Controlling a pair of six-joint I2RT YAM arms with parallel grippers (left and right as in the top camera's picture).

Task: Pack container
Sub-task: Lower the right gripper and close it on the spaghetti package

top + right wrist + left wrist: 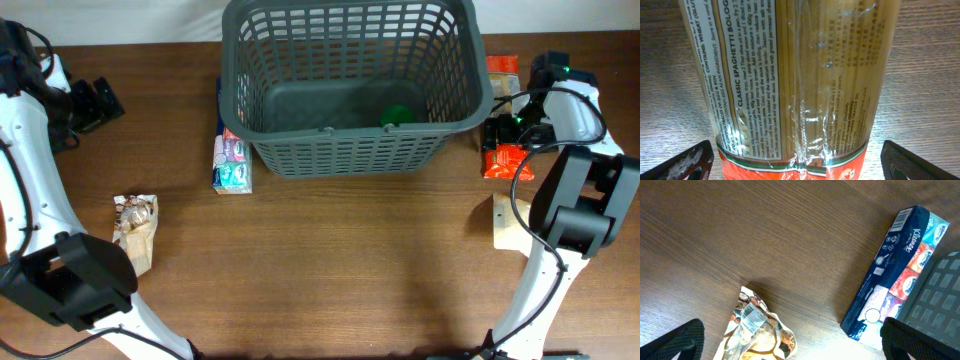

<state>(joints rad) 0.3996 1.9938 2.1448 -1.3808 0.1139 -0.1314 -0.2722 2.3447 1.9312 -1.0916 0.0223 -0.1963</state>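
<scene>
The container, a dark grey lattice basket (350, 140), stands at the back middle, with a green item (397, 115) inside; its wall also shows in the left wrist view (940, 295). My right gripper (505, 130) (800, 160) is open. It is low over a spaghetti pack (505, 160) (800, 75) lying right of the basket, with a finger on each side and neither touching. My left gripper (95, 105) (790, 340) is open and empty at the far left. It is high above a crumpled snack bag (135, 228) (760, 330).
A blue Kleenex tissue pack (232, 160) (895, 265) lies against the basket's left wall. A pale wooden piece (505, 225) lies just in front of the spaghetti pack. The arm bases stand at the front left and front right.
</scene>
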